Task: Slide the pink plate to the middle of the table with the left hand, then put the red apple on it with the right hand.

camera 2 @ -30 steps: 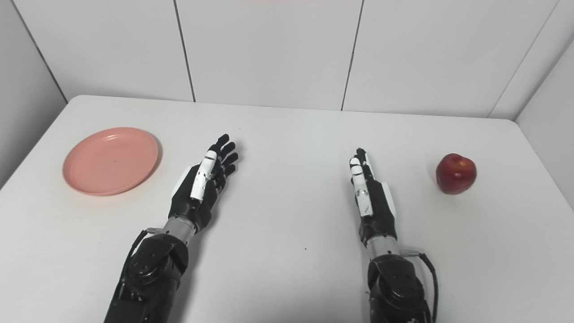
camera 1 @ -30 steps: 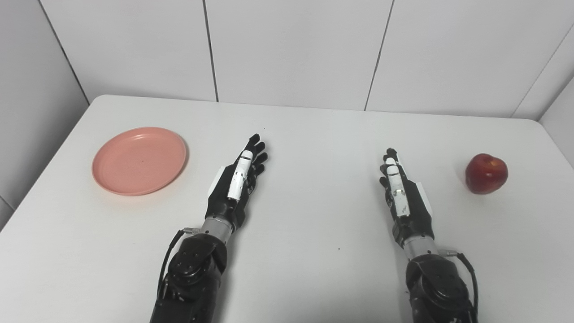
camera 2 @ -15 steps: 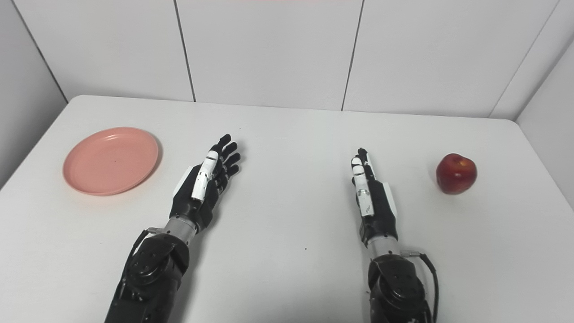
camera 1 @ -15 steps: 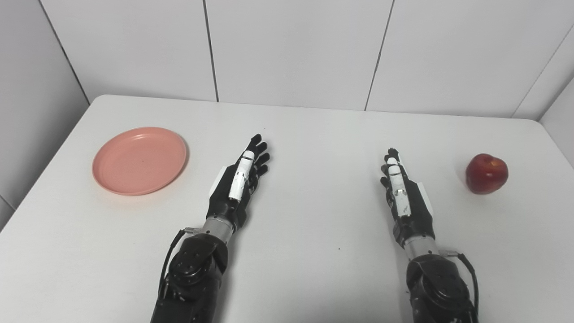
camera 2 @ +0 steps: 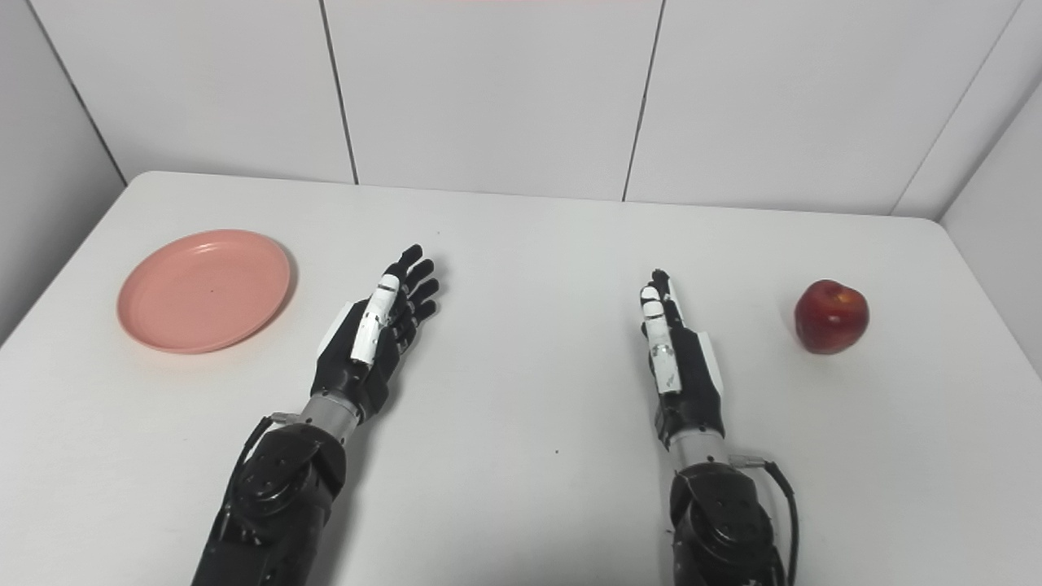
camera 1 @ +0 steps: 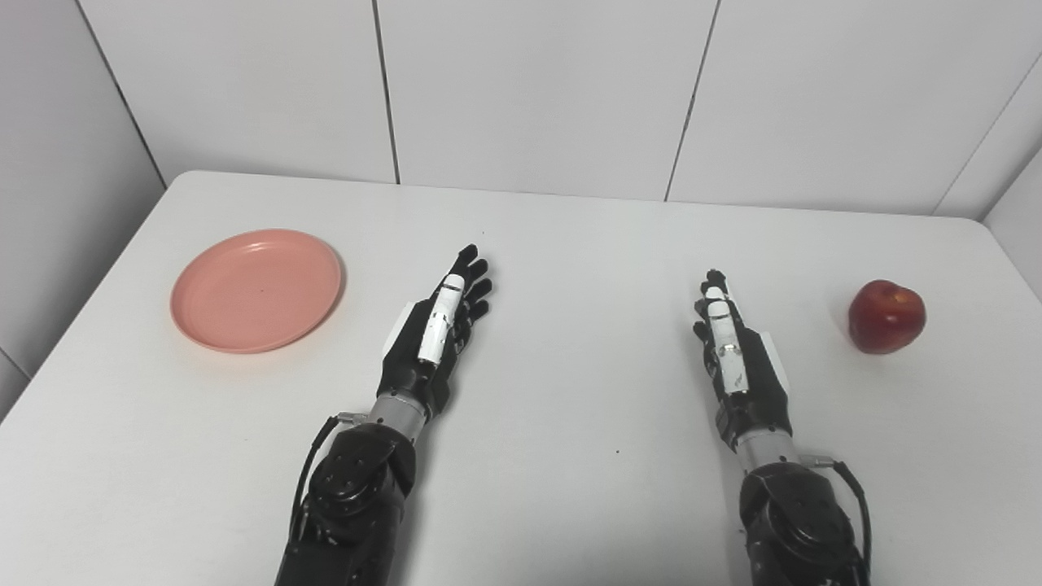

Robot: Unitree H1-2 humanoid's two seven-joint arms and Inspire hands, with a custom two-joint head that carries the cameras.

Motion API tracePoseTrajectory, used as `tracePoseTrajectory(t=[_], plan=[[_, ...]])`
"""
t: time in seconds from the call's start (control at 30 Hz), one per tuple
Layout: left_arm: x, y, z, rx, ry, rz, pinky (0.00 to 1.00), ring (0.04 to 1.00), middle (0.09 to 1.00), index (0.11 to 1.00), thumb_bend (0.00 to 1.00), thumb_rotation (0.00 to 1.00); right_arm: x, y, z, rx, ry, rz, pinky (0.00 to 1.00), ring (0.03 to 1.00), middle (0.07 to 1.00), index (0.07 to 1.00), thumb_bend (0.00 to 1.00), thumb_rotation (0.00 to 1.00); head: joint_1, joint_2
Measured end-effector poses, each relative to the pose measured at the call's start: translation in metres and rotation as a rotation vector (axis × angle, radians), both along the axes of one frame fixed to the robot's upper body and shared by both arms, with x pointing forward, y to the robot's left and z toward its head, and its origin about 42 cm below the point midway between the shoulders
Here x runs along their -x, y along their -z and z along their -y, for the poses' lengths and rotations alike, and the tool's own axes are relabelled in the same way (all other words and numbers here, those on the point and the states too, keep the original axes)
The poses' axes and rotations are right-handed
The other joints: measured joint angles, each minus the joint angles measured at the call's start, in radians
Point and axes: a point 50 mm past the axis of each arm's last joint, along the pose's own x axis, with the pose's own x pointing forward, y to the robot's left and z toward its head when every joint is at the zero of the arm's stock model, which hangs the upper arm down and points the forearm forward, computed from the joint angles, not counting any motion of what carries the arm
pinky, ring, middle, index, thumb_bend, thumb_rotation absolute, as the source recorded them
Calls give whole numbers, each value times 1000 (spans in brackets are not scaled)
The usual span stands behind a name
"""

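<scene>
A round pink plate (camera 1: 256,290) lies flat on the left part of the white table (camera 1: 570,244) with nothing on it. A red apple (camera 1: 886,316) stands near the right edge. My left hand (camera 1: 435,334) rests open in the middle-left, fingers stretched forward, a short way to the right of the plate and not touching it. My right hand (camera 1: 733,346) is open too, edge-on with straight fingers, well left of the apple. Both hands hold nothing.
White wall panels (camera 1: 529,89) rise directly behind the table's far edge. The table's left and right edges run close to the plate and the apple. A small dark speck (camera 1: 616,452) marks the tabletop between the forearms.
The whole picture has shifted a few pixels to the right, so the camera moved slightly. The left hand's fingers have barely moved. Plate and apple stay put.
</scene>
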Motion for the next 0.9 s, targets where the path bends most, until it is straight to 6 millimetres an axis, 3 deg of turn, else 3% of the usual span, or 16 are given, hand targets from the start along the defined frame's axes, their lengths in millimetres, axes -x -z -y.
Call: tracePoseTrajectory(t=[0.5, 0.9], plan=[[0, 0, 0, 0, 1, 0, 972, 964, 975, 963, 397, 1000, 0, 0, 1, 0, 3, 0, 1000, 994, 997, 993, 202, 1000, 8, -2], [0, 7, 11, -2, 8, -17, 984, 963, 978, 966, 377, 1000, 0, 2, 9, 18, -7, 0, 1000, 996, 1000, 1000, 191, 1000, 104, -52]])
